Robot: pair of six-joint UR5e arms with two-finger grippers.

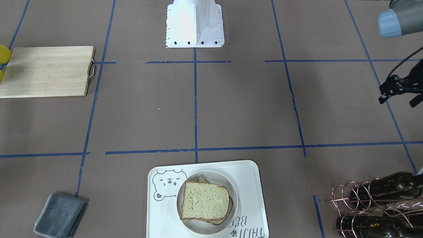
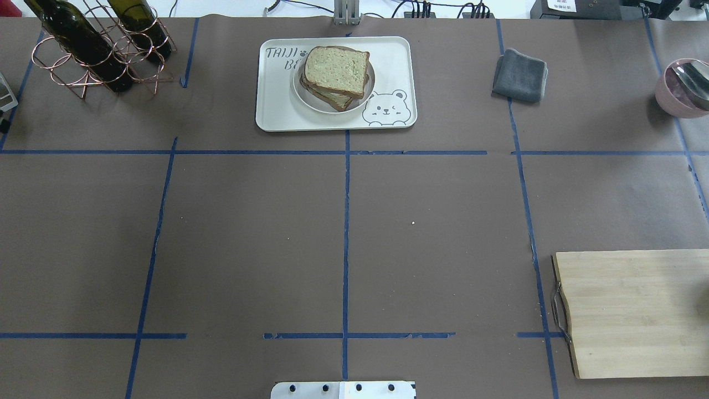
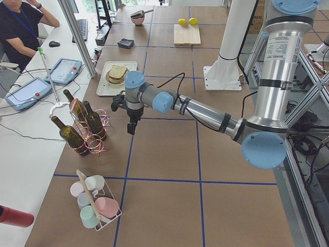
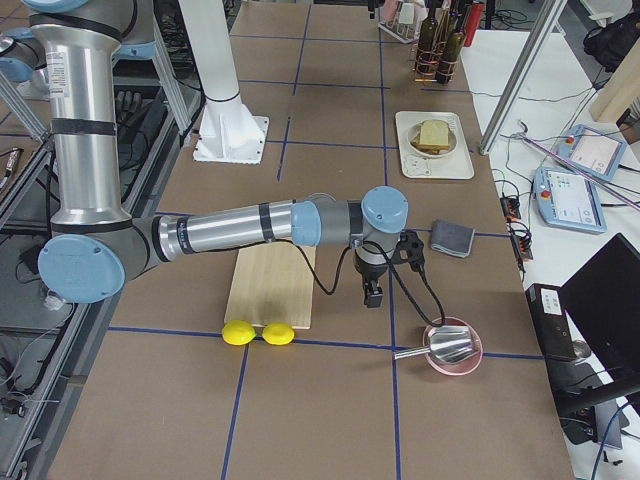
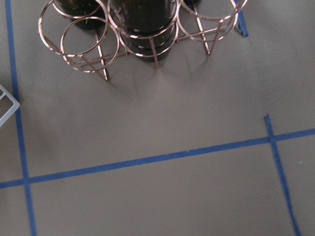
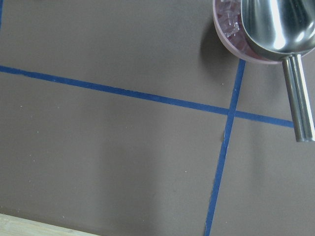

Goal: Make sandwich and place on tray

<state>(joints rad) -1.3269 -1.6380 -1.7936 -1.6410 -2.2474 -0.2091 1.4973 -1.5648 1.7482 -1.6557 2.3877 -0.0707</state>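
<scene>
The sandwich lies as two stacked tan bread slices with dark crust on a small round white plate. The plate stands on the cream tray with the bear drawing, at the far middle of the table in the overhead view. The egg is hidden. My left gripper hangs over bare table near the wine rack, far from the tray. My right gripper hangs between the cutting board and the pink bowl. Both grippers are open.
A wooden cutting board lies at the near right, with two lemons beyond its end. Also here are a folded grey cloth, a pink bowl with a metal scoop, a copper rack of wine bottles and a cup basket.
</scene>
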